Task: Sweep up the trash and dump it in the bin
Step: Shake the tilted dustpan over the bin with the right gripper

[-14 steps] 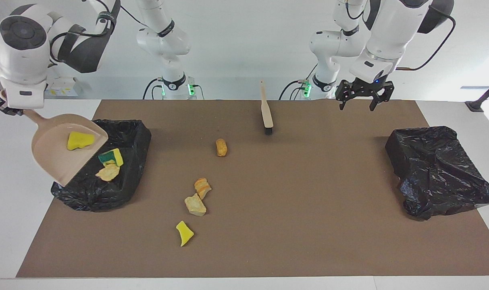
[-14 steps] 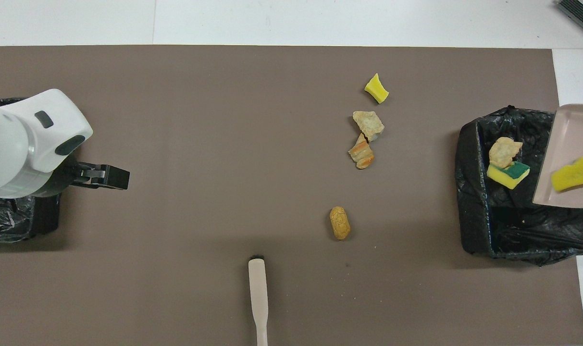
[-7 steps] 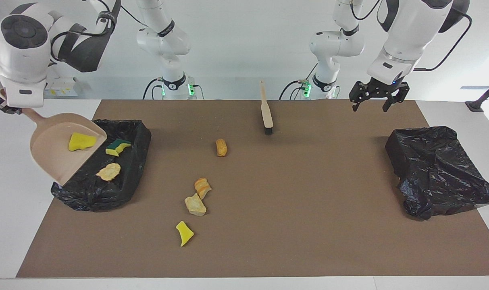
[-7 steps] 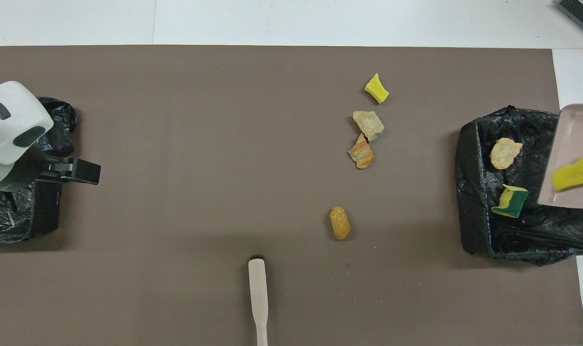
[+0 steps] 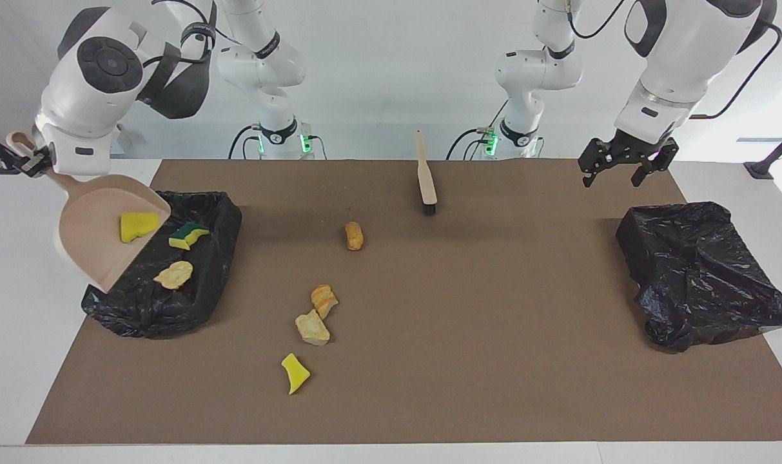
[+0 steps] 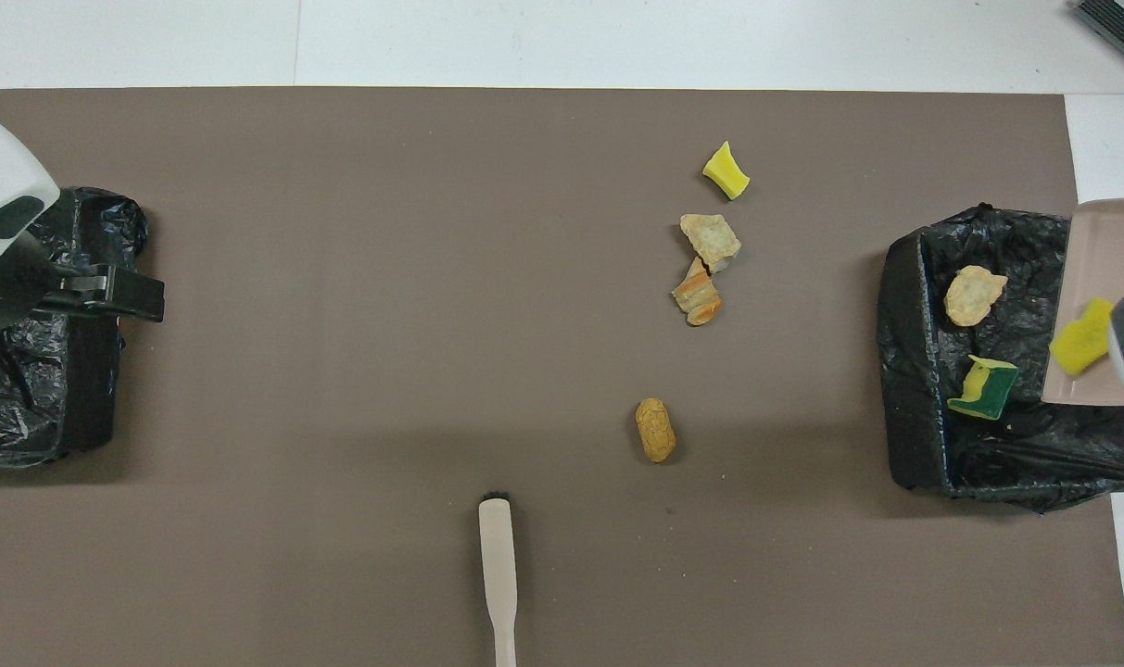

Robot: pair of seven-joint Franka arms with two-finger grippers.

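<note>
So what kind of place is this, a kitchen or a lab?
Most likely a robotics lab: two white arms mounted at a table, a brown mat with staged trash, and bag-lined bins at each end. Nothing kitchen-like shows.

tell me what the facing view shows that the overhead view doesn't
Only the facing view shows the right gripper shut on the dustpan handle, both arm bases, and the open left gripper whole, up over the mat.
Only the overhead view looks straight down into the bin at the right arm's end.
Both show the brush, four scraps on the mat, two in that bin, one yellow sponge in the tilted dustpan, and a second bin at the left arm's end.
</note>
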